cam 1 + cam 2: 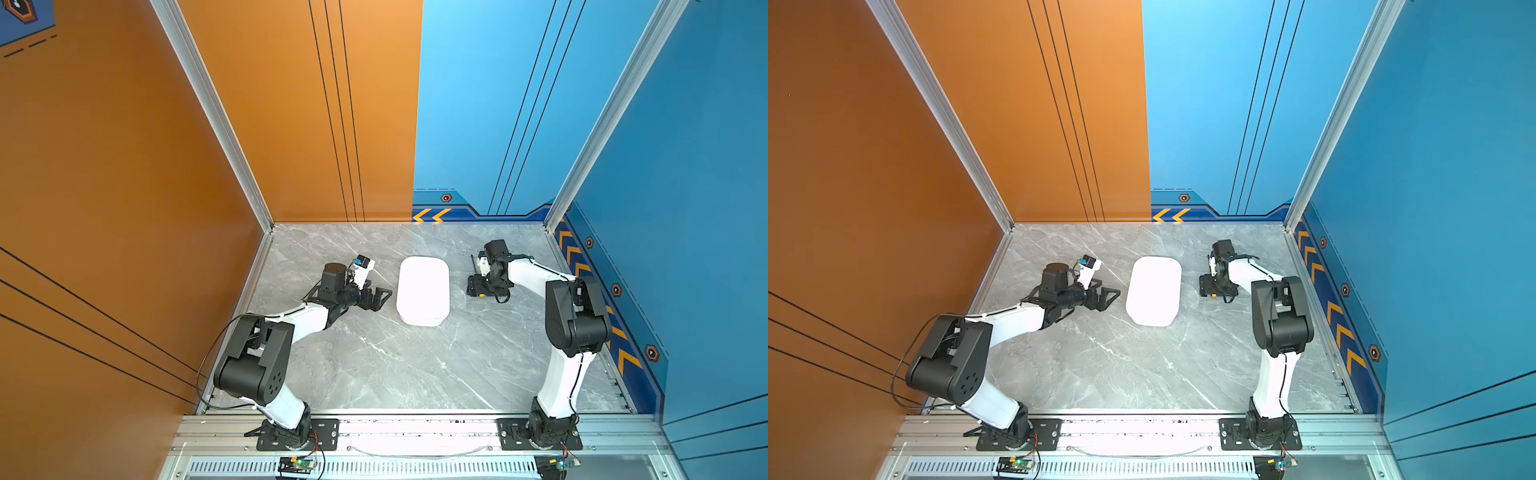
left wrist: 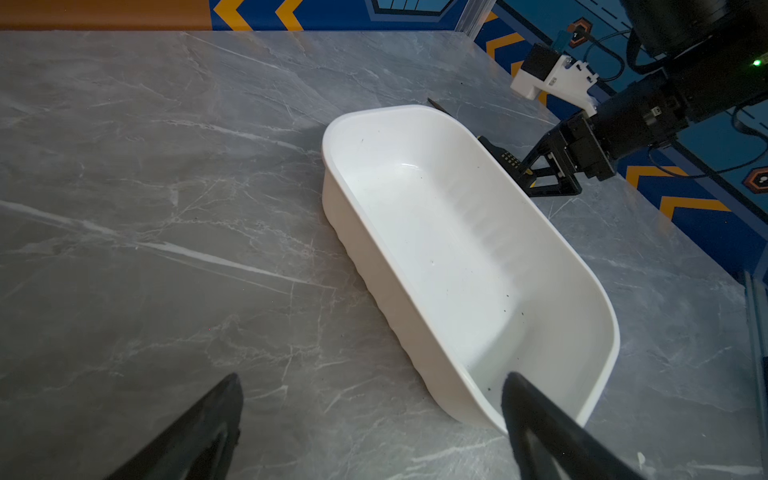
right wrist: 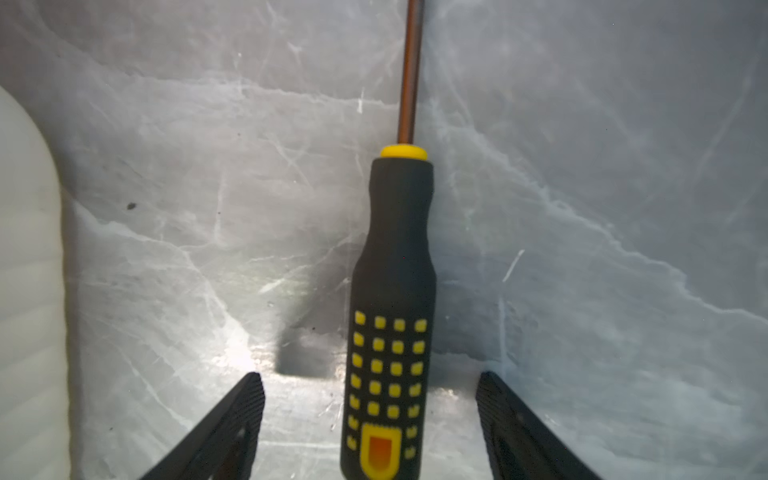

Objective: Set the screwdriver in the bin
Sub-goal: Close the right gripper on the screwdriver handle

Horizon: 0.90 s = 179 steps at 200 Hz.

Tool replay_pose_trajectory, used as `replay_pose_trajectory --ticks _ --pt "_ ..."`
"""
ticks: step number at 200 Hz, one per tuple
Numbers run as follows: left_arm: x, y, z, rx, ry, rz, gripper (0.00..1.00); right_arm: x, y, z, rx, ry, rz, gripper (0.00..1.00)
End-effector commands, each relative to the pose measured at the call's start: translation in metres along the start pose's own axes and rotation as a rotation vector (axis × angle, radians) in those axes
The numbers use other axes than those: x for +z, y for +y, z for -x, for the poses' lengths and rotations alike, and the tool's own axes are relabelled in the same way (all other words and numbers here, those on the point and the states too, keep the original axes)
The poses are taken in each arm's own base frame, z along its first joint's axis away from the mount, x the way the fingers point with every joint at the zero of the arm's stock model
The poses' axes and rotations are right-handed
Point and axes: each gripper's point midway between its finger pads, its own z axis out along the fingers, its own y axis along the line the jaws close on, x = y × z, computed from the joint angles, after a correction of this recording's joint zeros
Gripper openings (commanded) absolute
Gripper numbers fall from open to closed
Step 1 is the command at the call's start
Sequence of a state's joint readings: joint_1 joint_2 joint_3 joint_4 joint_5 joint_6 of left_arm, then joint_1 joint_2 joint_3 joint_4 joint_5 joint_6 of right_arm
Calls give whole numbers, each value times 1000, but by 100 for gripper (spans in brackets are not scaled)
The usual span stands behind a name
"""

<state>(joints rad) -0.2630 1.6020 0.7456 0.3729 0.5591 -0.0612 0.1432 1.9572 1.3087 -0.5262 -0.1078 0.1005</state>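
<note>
Currently, at the grasp step, the right gripper [image 3: 370, 377] straddles, jaws apart, the screwdriver [image 3: 390, 316] lying on the table [image 1: 374, 374] at frame right of the bin [image 1: 423, 291]; next likely: close, lift, carry left.

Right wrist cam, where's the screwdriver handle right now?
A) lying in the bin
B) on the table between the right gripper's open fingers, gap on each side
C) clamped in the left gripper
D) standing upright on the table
B: the screwdriver lies flat on the table between the right gripper fingers, with bare table showing on both sides, and the bin holds no tool.
</note>
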Motion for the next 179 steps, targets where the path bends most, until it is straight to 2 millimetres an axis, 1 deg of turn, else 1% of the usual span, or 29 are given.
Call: replay_pose_trajectory --ticks 1,26,50,83,115,139,161,179 --pt "6 -10 -1 5 9 -70 98 2 -4 0 -12 28 -31 76" --pt "9 -12 -8 -5 29 -96 98 4 -6 1 -16 36 -45 70" --pt "9 -11 -8 -5 29 -90 98 4 -8 2 -19 40 -56 64" --pt "8 -9 -9 -4 28 -78 98 8 -8 0 -17 52 -50 48" --pt "7 -7 -13 -13 36 -71 98 8 -7 -1 -17 53 -45 30" --pt "8 -6 -19 -15 45 -70 98 4 -6 0 -13 46 -39 17" --pt "8 -5 -22 -15 52 -68 98 -1 -2 4 -4 30 -18 11" --pt "6 -5 -22 -16 50 -68 98 -11 1 8 10 7 -5 8"
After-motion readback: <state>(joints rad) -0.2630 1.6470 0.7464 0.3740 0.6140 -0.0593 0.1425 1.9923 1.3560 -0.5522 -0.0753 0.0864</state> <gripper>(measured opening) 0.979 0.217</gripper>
